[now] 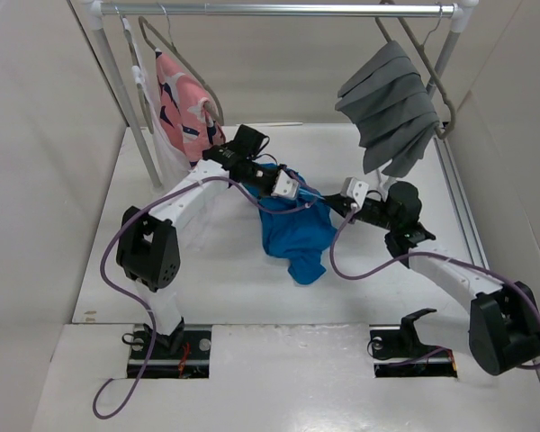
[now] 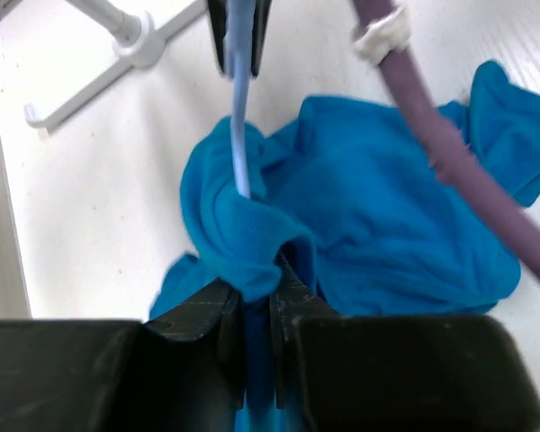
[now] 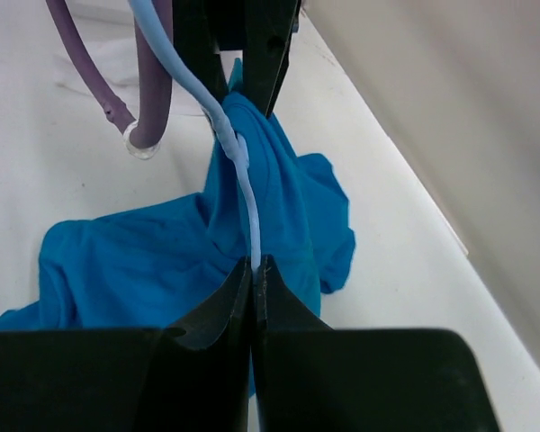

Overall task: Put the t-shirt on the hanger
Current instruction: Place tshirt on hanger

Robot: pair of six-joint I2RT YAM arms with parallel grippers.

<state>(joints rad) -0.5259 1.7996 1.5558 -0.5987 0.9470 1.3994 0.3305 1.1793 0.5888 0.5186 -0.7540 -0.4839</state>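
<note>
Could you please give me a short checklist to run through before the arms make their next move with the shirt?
1. Left pincer shut on a t-shirt fold: ok.
2. Right pincer shut on the hanger wire: ok.
3. Hanger threaded inside the t-shirt: cannot tell; wire vanishes into bunched cloth.
4. T-shirt spread flat: not ok; crumpled on the table.
5. Purple cable clear of the cloth: cannot tell.

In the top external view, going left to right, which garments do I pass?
pink patterned garment → blue t-shirt → grey pleated garment
</note>
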